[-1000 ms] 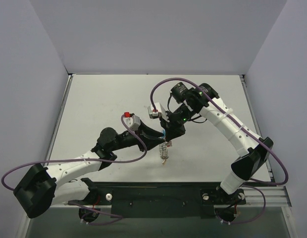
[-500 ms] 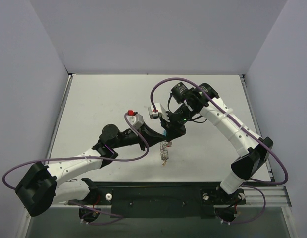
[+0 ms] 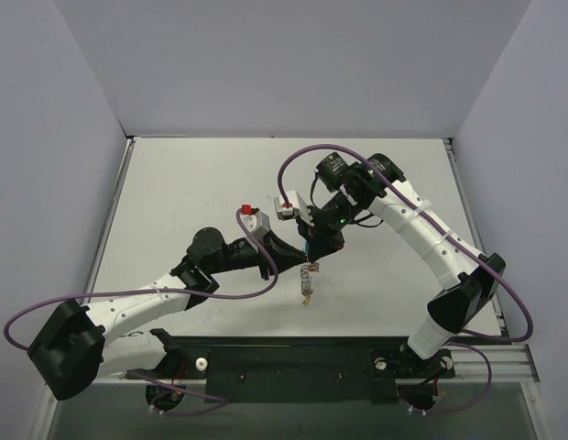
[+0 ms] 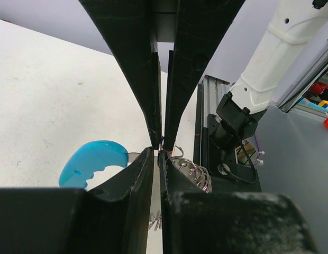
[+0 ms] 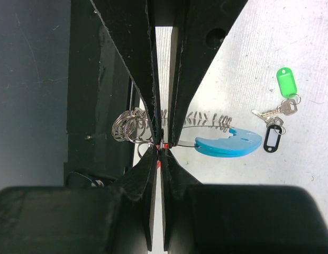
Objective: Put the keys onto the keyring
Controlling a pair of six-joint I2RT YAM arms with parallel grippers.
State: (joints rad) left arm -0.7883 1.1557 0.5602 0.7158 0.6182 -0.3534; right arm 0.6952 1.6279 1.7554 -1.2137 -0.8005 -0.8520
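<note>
Both grippers meet tip to tip above the middle of the table. My left gripper (image 3: 300,258) (image 4: 156,154) is shut on the keyring's thin wire. The keyring (image 3: 307,278) hangs below it, with its light-blue tag (image 5: 227,144) (image 4: 92,161) on one side and its coil of silver rings (image 5: 129,127) (image 4: 194,170) on the other. My right gripper (image 3: 314,253) (image 5: 161,152) is shut, and a bit of the red key's tag (image 5: 160,163) shows between its pads. The green key (image 5: 285,82) and the black key (image 5: 272,138) lie together on the table.
The white table (image 3: 174,202) has grey walls on three sides. A black rail (image 3: 293,353) runs along the near edge. The right arm's base (image 4: 243,116) stands at the table's near right corner. Purple cables loop off both arms.
My left arm has pushed a little to the right, towards the right gripper. The right arm and the hanging keyring have hardly moved.
</note>
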